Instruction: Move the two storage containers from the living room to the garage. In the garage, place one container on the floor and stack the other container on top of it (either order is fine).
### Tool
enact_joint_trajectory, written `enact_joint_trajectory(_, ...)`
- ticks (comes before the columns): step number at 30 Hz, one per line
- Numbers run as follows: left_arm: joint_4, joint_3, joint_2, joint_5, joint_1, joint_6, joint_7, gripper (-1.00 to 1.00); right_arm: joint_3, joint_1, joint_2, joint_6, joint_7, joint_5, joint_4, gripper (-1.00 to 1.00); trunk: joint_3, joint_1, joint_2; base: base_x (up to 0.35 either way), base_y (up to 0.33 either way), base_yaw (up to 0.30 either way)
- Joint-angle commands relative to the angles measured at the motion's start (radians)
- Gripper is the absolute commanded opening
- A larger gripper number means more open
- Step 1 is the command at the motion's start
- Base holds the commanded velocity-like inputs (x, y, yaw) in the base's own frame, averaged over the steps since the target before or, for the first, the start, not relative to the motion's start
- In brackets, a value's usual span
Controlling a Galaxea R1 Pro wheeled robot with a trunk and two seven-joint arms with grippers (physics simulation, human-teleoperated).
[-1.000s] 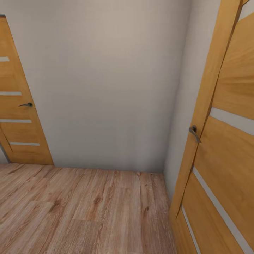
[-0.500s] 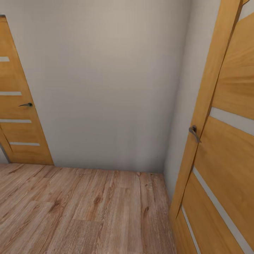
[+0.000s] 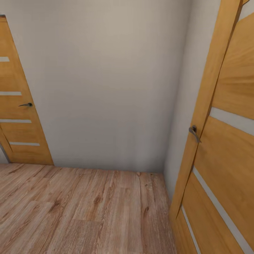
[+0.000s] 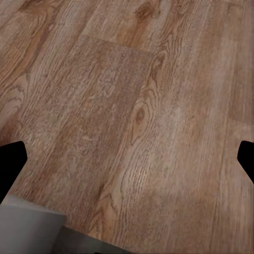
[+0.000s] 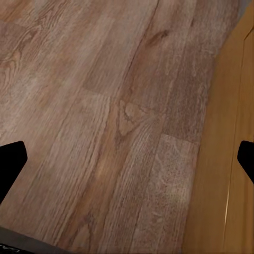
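Two orange-brown wooden doors with pale inset strips flank a plain grey-white wall (image 3: 106, 84): one far left (image 3: 16, 106), one close right (image 3: 225, 148). Light wood plank floor (image 3: 81, 211) runs beneath. Both grippers' fingers (image 4: 10, 164) (image 5: 10, 164) look spread wide, empty, though barely visible. No storage containers here. Turning could clip the right door's metal handle (image 3: 194, 133).

Plain wall (image 3: 106, 88), wood floor (image 3: 88, 211), two oak doors (image 3: 225, 141).
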Motion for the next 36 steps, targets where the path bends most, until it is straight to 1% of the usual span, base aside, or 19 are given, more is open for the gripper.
enact_joint_trajectory(1,0.003,-0.003,-0.002,0.005,-0.002,-0.005,0.001,1.0,0.0,0.0,0.0,0.0,0.001,0.001,-0.001,1.0,-0.001,0.0,-0.001,0.0,0.0,0.0)
enact_joint_trajectory(9,0.003,-0.003,-0.003,0.007,-0.002,-0.004,0.001,1.0,0.0,-0.001,0.0,0.0,0.001,0.001,0.001,1.0,-0.001,0.0,-0.001,0.013,0.0,0.0)
enact_joint_trajectory(19,0.003,-0.003,-0.003,0.007,-0.002,-0.004,0.001,1.0,0.0,-0.001,0.0,0.0,0.001,0.001,0.001,1.0,-0.001,0.0,-0.001,0.195,0.0,0.0)
enact_joint_trajectory(36,0.003,-0.003,-0.003,0.008,-0.002,-0.004,0.001,1.0,0.002,0.0,0.0,0.0,0.002,0.002,0.001,1.0,-0.001,0.0,-0.001,0.013,0.0,0.0)
